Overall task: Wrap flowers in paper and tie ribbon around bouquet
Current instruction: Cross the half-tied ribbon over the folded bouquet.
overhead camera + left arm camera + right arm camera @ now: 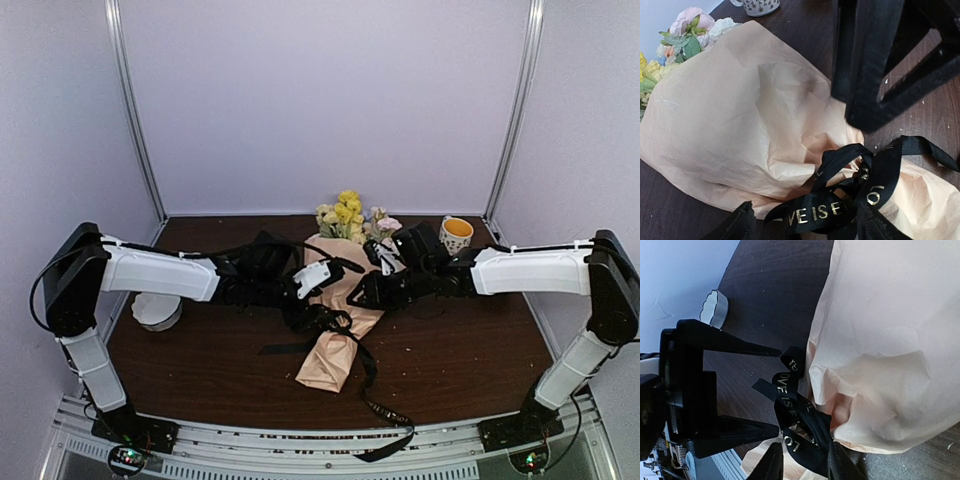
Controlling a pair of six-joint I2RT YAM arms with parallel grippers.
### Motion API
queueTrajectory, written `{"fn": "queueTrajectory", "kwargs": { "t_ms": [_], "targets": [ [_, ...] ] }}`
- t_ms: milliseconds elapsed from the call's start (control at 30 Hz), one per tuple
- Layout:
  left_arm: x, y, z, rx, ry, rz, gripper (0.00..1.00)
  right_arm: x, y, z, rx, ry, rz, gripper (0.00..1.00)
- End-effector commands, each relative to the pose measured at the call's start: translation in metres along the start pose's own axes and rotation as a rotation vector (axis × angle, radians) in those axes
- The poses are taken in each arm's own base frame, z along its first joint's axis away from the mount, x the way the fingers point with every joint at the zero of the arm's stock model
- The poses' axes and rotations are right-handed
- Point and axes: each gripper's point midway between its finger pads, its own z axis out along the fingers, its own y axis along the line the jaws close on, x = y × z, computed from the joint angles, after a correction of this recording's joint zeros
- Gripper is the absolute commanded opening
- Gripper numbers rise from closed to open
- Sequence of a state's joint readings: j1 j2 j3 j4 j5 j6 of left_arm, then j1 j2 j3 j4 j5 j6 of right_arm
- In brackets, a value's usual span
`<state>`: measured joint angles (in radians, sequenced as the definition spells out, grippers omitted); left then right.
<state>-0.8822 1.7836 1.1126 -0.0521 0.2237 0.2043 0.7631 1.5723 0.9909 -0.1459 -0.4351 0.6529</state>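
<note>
Bouquet (328, 362) lies mid-table (450, 350), ribbon (880, 172) bunched round its neck. Left gripper (806, 225) gapes, released, over it. Right gripper (806, 464) straddles it, and I can't tell its hold. One careless tug could pull it loose.

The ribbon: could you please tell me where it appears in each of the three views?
Top external: ribbon knotted at picture centre, a tail trailing downward.
Left wrist: ribbon at bottom centre, pale lettering readable.
Right wrist: ribbon at lower centre-left.
Shared landmark: the paper cone it is tied around.
</note>
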Motion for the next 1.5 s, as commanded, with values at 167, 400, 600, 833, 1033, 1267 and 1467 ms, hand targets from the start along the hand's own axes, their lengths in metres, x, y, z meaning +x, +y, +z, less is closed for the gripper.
{"fn": "queueTrajectory", "kwargs": {
  "t_ms": [167, 400, 600, 833, 1033, 1267, 1467],
  "targets": [
    [-0.024, -0.01, -0.024, 0.015, -0.15, 0.11, 0.64, 0.016, -0.004, 0.032, -0.038, 0.101, -0.034, 0.33],
    [-0.023, -0.019, -0.025, 0.079, -0.122, 0.114, 0.53, 0.024, -0.007, 0.044, -0.044, 0.131, -0.032, 0.29],
    [-0.016, -0.012, -0.017, 0.041, -0.068, 0.136, 0.43, 0.022, -0.005, 0.046, -0.051, 0.123, -0.024, 0.12],
    [-0.008, -0.015, -0.005, 0.074, -0.02, 0.145, 0.37, 0.019, 0.003, 0.041, -0.084, 0.106, -0.026, 0.0],
    [-0.004, -0.023, -0.005, 0.096, -0.005, 0.178, 0.42, 0.02, 0.014, 0.032, -0.123, 0.099, -0.044, 0.0],
    [-0.004, -0.015, 0.003, 0.039, 0.002, 0.194, 0.56, 0.025, 0.026, 0.03, -0.159, 0.114, -0.06, 0.0],
    [-0.001, -0.009, 0.013, -0.018, 0.013, 0.216, 0.64, 0.03, 0.03, 0.026, -0.174, 0.124, -0.066, 0.0]
  ]
}}
